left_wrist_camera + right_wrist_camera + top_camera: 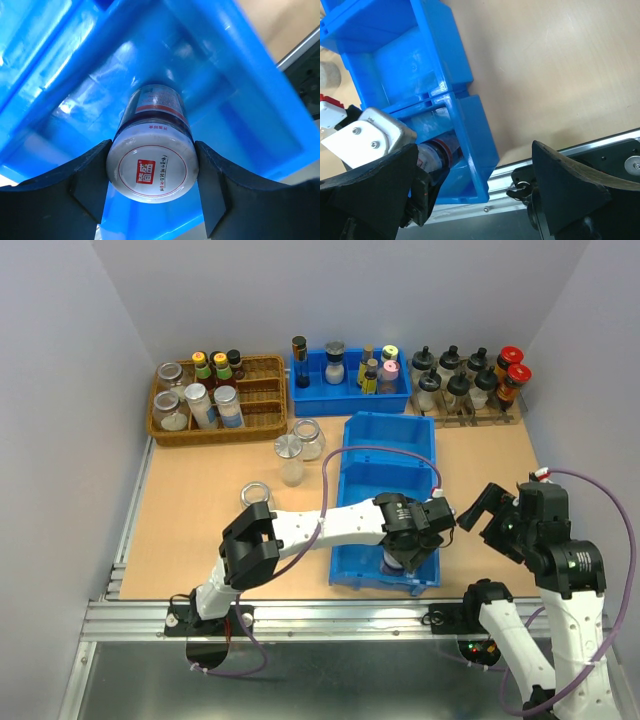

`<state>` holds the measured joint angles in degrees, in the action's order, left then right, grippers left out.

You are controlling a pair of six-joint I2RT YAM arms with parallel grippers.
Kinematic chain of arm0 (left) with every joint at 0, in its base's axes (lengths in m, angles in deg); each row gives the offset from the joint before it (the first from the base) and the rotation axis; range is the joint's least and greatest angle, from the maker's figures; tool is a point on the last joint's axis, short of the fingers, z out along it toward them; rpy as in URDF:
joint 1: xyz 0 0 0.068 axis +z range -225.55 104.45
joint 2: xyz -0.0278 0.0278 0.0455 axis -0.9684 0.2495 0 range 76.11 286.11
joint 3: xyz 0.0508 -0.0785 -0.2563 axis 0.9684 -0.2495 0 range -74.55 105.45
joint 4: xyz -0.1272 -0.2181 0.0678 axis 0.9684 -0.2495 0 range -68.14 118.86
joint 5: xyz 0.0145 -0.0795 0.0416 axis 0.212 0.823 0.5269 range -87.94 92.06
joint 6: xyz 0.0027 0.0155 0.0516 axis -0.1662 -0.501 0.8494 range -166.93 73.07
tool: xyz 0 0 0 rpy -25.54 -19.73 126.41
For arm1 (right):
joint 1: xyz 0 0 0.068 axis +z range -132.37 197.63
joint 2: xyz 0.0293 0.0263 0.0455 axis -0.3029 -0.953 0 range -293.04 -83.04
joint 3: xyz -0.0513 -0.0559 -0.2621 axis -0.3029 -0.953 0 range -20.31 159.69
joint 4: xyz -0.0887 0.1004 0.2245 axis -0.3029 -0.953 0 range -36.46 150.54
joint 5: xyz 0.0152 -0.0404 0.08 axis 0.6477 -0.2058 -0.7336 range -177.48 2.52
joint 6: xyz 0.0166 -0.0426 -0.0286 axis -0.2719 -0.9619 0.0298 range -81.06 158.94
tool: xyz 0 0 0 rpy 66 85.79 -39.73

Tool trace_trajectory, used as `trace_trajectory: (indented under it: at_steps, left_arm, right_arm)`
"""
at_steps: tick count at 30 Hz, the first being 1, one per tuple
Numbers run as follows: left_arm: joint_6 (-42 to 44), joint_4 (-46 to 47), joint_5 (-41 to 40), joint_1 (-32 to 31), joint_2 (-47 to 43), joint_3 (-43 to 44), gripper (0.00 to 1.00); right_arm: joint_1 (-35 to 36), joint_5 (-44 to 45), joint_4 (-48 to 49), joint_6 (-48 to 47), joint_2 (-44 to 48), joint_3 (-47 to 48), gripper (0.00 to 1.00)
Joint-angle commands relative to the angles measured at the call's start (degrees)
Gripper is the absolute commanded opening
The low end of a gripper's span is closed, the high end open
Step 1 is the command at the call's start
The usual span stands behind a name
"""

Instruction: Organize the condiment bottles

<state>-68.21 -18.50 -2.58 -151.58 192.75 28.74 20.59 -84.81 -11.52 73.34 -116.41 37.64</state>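
The dark jar with the red-and-white label on its lid [152,167] sits upright between my left gripper's fingers [87,182] in the near compartment of the long blue bin [240,100]. My left gripper [410,545] is shut on it. The jar also shows in the right wrist view [437,152]. I cannot tell whether it touches the bin floor. Three clear glass jars stand on the table left of the bin [385,445]: one [256,495] near my left arm, one with a silver top [289,452] and one beside it [309,438]. My right gripper [478,508] is open and empty, just right of the bin.
A wicker basket [265,425] with colourful-capped bottles stands at the back left. A small blue bin [350,400] of bottles is at the back middle, a rack [470,412] of black- and red-capped bottles at the back right. An aluminium rail [545,162] edges the table's near side.
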Motion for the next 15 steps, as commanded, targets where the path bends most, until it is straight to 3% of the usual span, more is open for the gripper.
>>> trace_trajectory:
  at_steps: [1, 4, 8, 15]
  left_arm:
    - [0.89, 3.32, -0.28, -0.35, -1.86, 4.12, 0.0]
    - [0.71, 3.76, -0.8, -0.61, -0.98, 3.59, 0.0]
    - [0.19, 3.67, -1.94, -0.79, -0.01, 2.54, 0.09]
    - [-0.78, 2.88, -5.9, -0.79, -0.71, -0.19, 0.34]
  right_arm:
    - [-0.15, 1.45, 0.33, 0.32, 0.49, -1.18, 1.0]
    - [-0.24, 1.54, 0.33, 0.24, 0.76, -1.26, 1.0]
    - [-0.15, 1.54, 0.25, 0.24, 0.76, -1.27, 1.0]
    - [-0.15, 3.03, -0.11, 1.55, 1.28, -0.74, 1.0]
